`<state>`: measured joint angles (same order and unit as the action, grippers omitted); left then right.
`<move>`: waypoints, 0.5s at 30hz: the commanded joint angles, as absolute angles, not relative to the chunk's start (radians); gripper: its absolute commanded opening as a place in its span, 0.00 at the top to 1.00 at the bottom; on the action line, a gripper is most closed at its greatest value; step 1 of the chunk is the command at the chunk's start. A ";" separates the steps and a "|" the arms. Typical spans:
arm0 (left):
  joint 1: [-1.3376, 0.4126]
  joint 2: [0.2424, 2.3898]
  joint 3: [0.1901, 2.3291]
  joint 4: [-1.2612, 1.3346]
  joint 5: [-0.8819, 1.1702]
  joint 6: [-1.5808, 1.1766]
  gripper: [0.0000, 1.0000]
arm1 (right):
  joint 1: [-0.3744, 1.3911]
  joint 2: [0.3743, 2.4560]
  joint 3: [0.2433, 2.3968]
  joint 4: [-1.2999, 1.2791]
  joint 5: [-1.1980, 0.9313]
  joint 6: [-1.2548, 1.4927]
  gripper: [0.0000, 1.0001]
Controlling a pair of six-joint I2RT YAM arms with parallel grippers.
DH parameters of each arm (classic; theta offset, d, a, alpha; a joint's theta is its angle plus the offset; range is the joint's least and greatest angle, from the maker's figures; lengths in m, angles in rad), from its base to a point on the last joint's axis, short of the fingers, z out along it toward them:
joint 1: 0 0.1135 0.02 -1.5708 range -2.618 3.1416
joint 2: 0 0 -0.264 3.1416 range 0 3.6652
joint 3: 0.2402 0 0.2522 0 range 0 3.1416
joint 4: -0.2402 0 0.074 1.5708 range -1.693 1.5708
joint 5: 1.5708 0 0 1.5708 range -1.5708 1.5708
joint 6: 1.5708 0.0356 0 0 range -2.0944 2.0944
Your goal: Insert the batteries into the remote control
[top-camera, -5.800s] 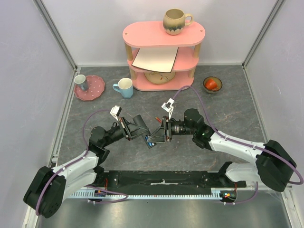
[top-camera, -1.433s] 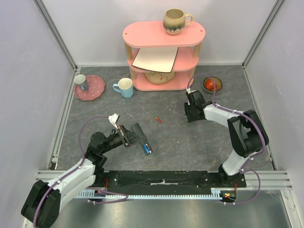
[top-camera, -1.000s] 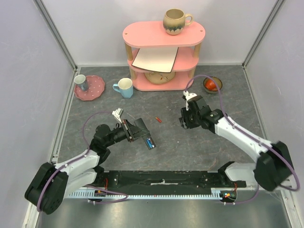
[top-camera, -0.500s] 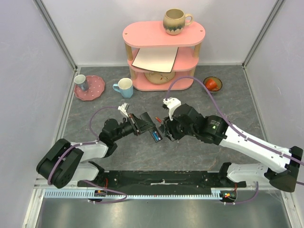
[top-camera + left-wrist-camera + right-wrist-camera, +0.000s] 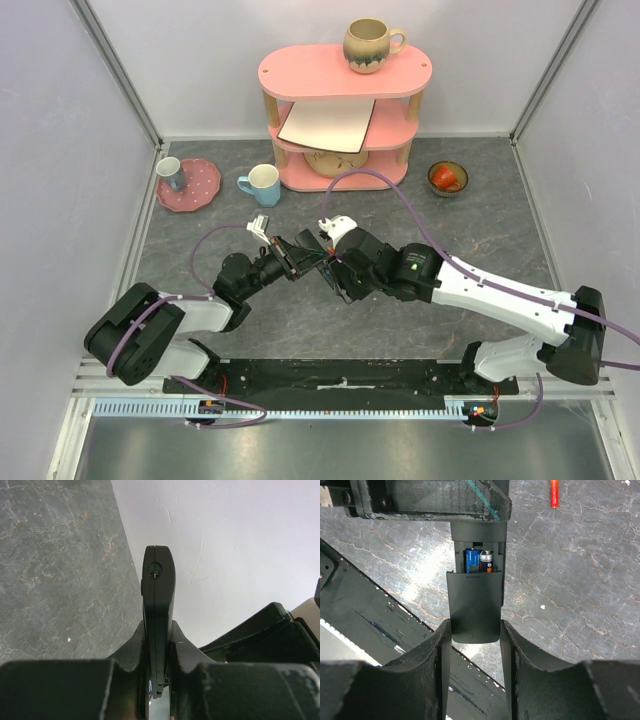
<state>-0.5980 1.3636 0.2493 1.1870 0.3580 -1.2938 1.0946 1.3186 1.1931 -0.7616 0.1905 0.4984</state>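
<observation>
While our left gripper [image 5: 157, 640] pinches the remote control [image 5: 159, 595] tight by its broad faces and holds it up over the table [image 5: 580, 580], our right gripper [image 5: 475, 630] sits at the remote's back end. Its jaws are partway closed, and they look snug on the little black lid [image 5: 474, 605].

The lid lies flat on the remote's back and covers only part of the battery hole. Two batteries [image 5: 479, 561], one blue and one dark, show side by side just past the lid's edge. We think the job now is to slide the lid shut.

A few things could go wrong. If we push the lid in crooked, it could jam on the remote's rails. If we push too hard, the remote could slip in our left jaws, which hold it by its broad faces. A bump could also pop a battery up, and then the lid would catch on it. If our right jaws let go before the lid clicks, it could drop to the table under the remote.

One thin red battery [image 5: 553, 492] lies on the table beyond the remote's far end. We cannot tell if it is a spare.
</observation>
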 commanded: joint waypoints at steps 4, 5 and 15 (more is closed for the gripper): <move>-0.604 1.382 0.249 1.284 0.350 -1.333 0.98 | 1.104 1.371 1.287 -0.765 0.235 0.494 0.84; -0.604 1.384 0.249 1.285 0.353 -1.335 0.98 | 1.104 1.376 1.292 -0.770 0.238 0.488 0.84; -0.604 1.419 0.242 1.328 0.370 -1.365 0.98 | 1.104 1.416 1.322 -0.825 0.281 0.462 0.85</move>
